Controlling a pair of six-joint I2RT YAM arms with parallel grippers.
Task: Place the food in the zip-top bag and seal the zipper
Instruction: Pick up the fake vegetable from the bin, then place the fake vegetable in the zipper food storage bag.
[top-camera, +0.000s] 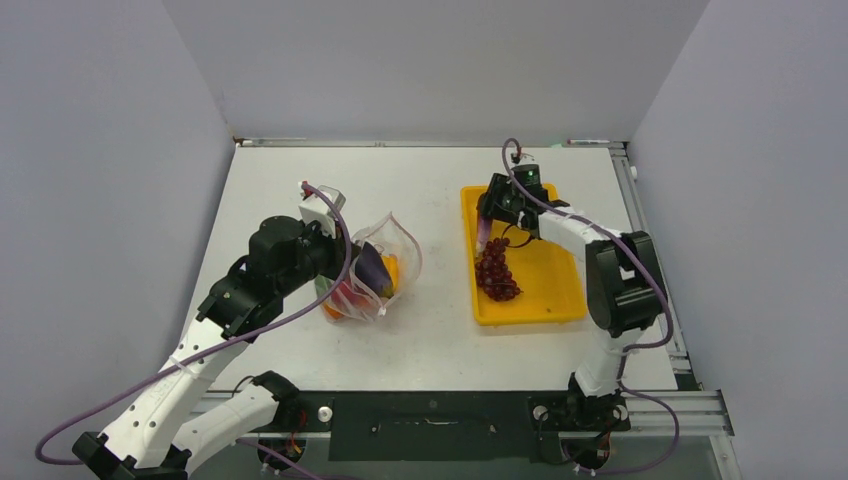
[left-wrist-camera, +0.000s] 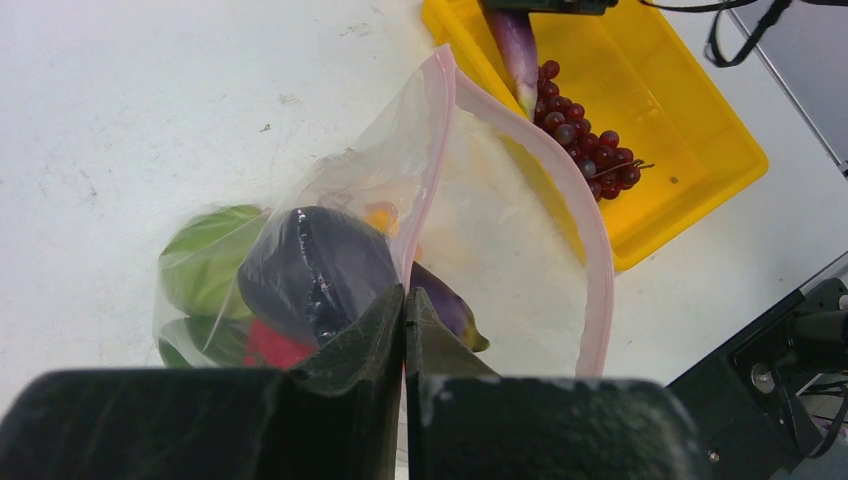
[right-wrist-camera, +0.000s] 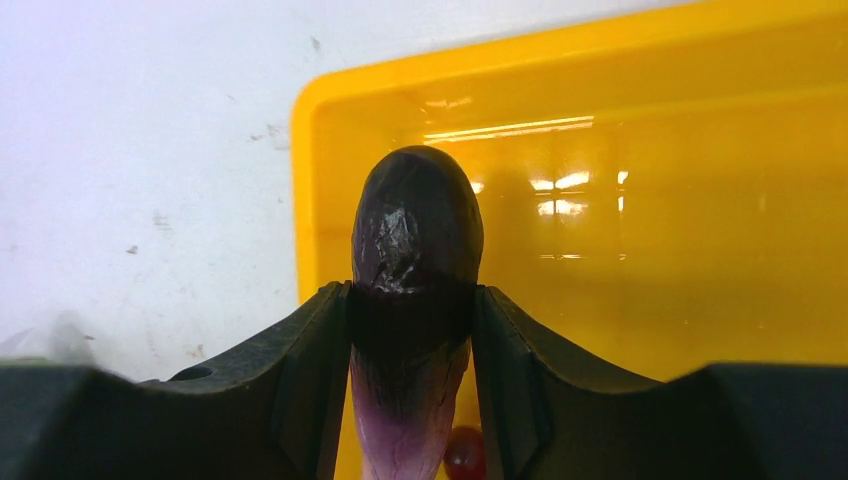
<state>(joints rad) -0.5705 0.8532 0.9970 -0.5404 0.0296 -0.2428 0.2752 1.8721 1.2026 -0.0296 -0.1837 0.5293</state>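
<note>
Currently the right gripper (right-wrist-camera: 411, 296) is clamped on a purple eggplant (right-wrist-camera: 417, 215); jaws part-closed against its sides, w/ the rounded dark end poking out past the fingertips. It hangs over the far-left corner of the yellow tray (top-camera: 548, 285), which sits on the right half of the bench (top-camera: 430, 345). The grape bunch (top-camera: 497, 272) lies in the tray along its left wall, on the near side of the held eggplant. The eggplant's pale end is v. close to the top grapes; touching or not, can't tell from above.

Left gripper (left-wrist-camera: 405, 312) is closed tight, pinching the rim of the zip-top bag (left-wrist-camera: 385, 165) right at the zipper (left-wrist-camera: 603, 270). The pink strip runs up from the fingertips & parts into a wide loop, so the mouth gapes open toward the tray; zipper not sealed. The bag sits left of centre on the bench, w/ a strip of bare bench between it & the tray.

Inside the bag: a second eggplant (left-wrist-camera: 315, 275), dark & glossy, up against the left finger; a green piece (left-wrist-camera: 205, 265) at the bag's bottom; a red piece (left-wrist-camera: 272, 350) under the eggplant; an orange-yellow piece (left-wrist-camera: 380, 216) showing behind it.
</note>
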